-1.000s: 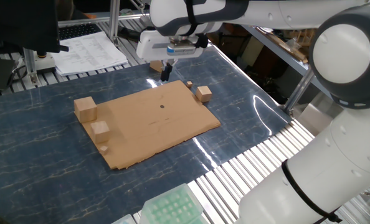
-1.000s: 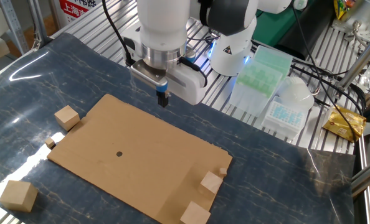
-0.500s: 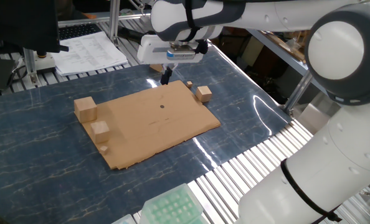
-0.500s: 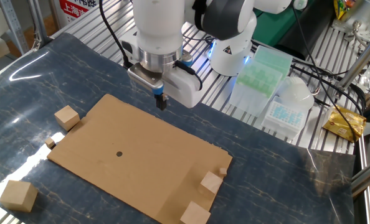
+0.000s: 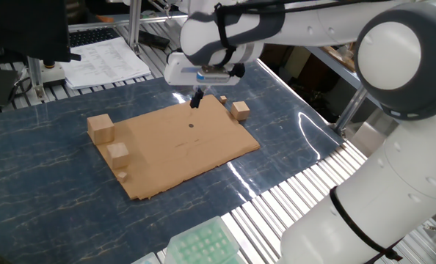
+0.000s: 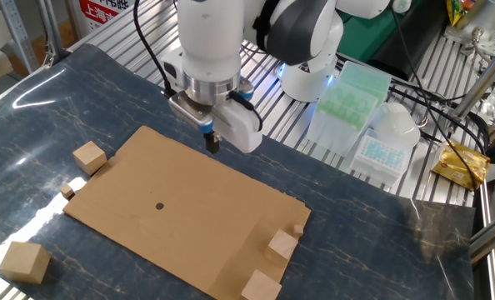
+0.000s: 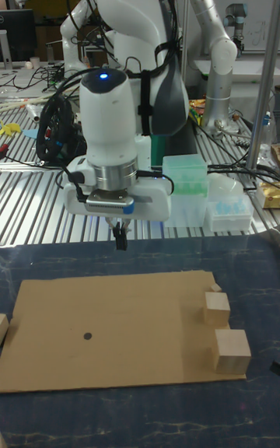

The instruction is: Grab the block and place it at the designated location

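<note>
One arm is hanging its gripper [image 6: 213, 146], fingers pressed together and empty, above the cardboard sheet [image 6: 206, 212]; the black dot [image 6: 159, 206] is lying mid-sheet, and the block [image 6: 89, 157] is sitting just beside the sheet's edge.

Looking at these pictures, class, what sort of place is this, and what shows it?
Most likely a robotics lab: a white robot arm works over a bench, a second arm stands behind, and loose cables and pipette-tip boxes lie about.
</note>
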`<state>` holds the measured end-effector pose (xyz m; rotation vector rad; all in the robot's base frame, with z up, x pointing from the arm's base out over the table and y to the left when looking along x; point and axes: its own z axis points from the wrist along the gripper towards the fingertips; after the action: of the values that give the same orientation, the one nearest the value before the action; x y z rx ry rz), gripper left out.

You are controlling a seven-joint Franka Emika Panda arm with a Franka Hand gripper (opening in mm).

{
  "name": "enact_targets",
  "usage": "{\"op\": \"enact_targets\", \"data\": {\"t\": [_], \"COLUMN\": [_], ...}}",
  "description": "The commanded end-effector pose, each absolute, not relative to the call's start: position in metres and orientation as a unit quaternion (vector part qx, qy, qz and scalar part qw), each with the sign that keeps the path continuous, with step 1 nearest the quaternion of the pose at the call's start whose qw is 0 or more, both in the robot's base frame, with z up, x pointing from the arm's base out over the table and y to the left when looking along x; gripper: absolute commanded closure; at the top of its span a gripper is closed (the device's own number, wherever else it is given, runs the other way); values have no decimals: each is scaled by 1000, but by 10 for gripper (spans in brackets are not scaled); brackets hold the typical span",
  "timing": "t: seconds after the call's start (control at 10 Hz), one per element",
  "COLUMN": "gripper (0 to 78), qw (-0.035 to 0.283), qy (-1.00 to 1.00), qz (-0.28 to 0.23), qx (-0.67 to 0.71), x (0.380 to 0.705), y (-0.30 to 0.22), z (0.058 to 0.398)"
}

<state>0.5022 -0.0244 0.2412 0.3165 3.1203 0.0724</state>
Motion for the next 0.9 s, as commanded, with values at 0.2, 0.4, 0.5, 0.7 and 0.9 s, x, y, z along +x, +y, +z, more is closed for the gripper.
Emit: {"op": "enact_targets", "data": {"t": [0.2, 0.4, 0.5, 0.7, 0.9], "gripper": [776, 776, 776, 776, 776], "qw": [16, 21, 23, 25, 25], "qy": [992, 992, 991, 989, 984], "qz": [26, 26, 27, 26, 22], "qx": [123, 124, 131, 143, 177], "x": [499, 497, 497, 497, 497], "y": [-29, -30, -30, -30, -30], "z": [230, 226, 226, 226, 226]}}
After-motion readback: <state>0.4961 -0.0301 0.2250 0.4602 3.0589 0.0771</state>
